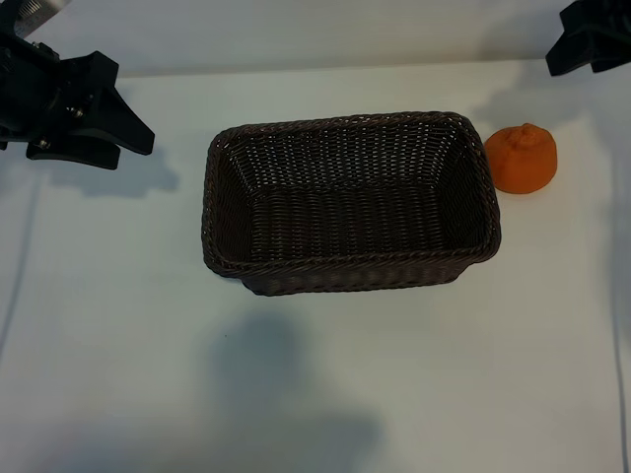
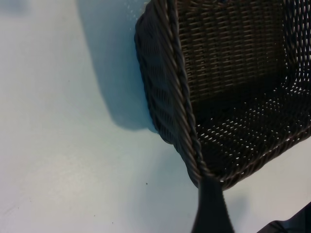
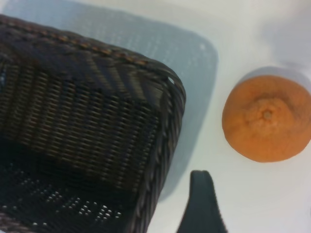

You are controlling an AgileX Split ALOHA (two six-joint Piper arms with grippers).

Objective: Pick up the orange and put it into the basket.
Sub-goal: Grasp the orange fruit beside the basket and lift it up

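Orange (image 1: 522,160) sits on the white desk (image 1: 118,325) at upper right of the exterior frame, just beside the basket's right end, not touching it. Nub up, nothing in contact with it.

Basket (image 1: 350,258) is mid-frame, upright, long side across the picture, nothing inside.

Left gripper (image 1: 123,133) is at upper left of the exterior frame, well apart from the basket's left end. Fingers spread apart, nothing between them. Its wrist camera shows the basket's end wall and braided rim (image 2: 182,102), with one dark finger (image 2: 210,208) at the lower edge.

Right gripper (image 1: 592,39) is at the top right corner, only partly in frame, above and to the right of the orange. Fingers apart, holding nothing. Its wrist camera shows the orange (image 3: 266,119) next to the basket corner (image 3: 167,97), clear desk between them.
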